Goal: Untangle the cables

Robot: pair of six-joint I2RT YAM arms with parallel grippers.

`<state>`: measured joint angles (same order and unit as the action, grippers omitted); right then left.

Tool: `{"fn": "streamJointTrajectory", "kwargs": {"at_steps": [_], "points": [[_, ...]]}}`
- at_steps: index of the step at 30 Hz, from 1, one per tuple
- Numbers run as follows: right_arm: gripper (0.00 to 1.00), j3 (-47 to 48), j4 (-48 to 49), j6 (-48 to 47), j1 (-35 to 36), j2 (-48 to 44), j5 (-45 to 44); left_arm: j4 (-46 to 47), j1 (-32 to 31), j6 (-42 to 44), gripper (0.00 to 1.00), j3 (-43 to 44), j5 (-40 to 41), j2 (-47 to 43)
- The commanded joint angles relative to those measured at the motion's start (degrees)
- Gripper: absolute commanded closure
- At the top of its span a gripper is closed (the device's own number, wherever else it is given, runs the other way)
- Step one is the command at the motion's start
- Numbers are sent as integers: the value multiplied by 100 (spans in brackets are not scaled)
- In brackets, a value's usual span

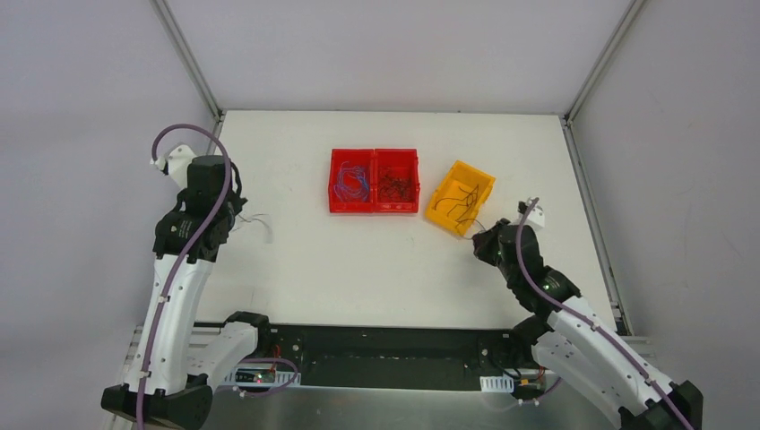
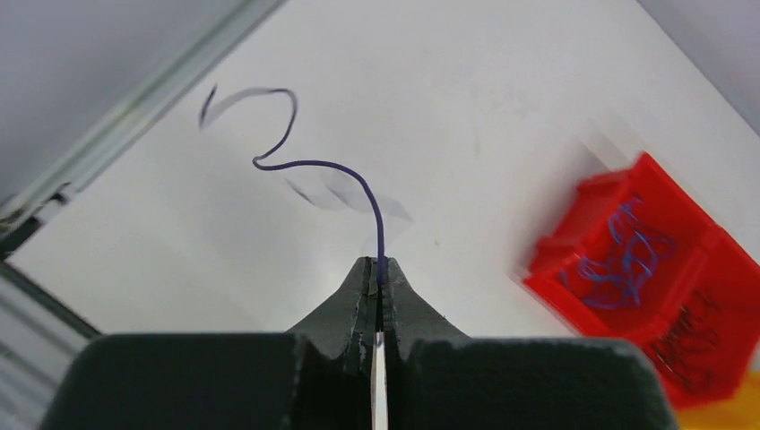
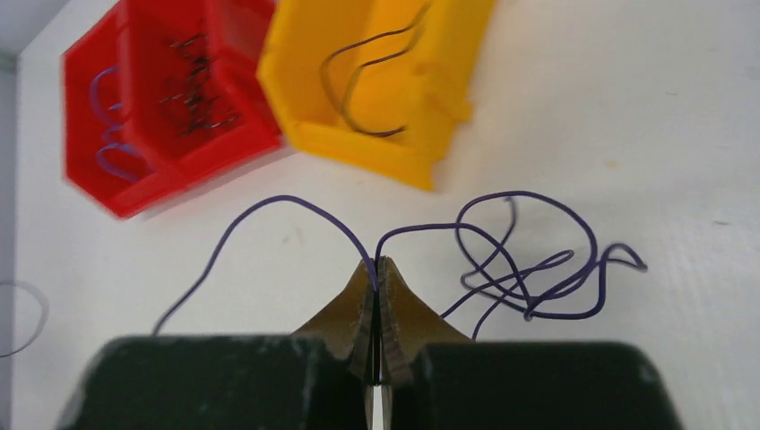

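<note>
Above the worktop (image 1: 296, 269) near the yellow bin (image 3: 385, 152), purple cables (image 3: 529, 260) hang knotted, right pincer (image 3: 377, 269) clamped on one strand, left pincer (image 2: 378, 269) pinching a single separated wire (image 2: 349, 170); red bins (image 1: 374, 208) hold sorted wires, so judged partway.

text: none readable | labels, numbers: none | view: possibly too coarse for small print

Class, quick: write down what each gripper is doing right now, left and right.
Left gripper: closed, pinching a loose purple cable.
Right gripper: closed, pinching the tangled purple cables.
</note>
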<state>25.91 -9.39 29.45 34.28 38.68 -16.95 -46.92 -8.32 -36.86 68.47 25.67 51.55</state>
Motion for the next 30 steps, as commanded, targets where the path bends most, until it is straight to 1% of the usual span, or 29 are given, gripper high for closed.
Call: {"fn": "streamJointTrajectory", "kwargs": {"at_steps": [1,5,8,14,19,24,30], "points": [[100,245,-1383,315,-322,-201,-1123,-586,212,126,100,245,1600,-100],[100,575,-1239,-75,-342,-51,-455,-456,215,70,100,143,965,-243],[100,941,-1184,-313,-346,162,-275,-432,216,122,100,45,938,-298],[100,2063,-930,-687,-356,945,681,-226,215,297,100,-134,263,-493],[100,2855,-814,-871,-420,1628,1180,116,216,711,100,-267,-806,-767],[100,3388,-598,-855,-801,2431,2200,429,216,975,100,-417,-1767,-887],[100,3509,142,-331,-1439,3176,3130,657,216,1259,100,-556,-2428,-840]]}}
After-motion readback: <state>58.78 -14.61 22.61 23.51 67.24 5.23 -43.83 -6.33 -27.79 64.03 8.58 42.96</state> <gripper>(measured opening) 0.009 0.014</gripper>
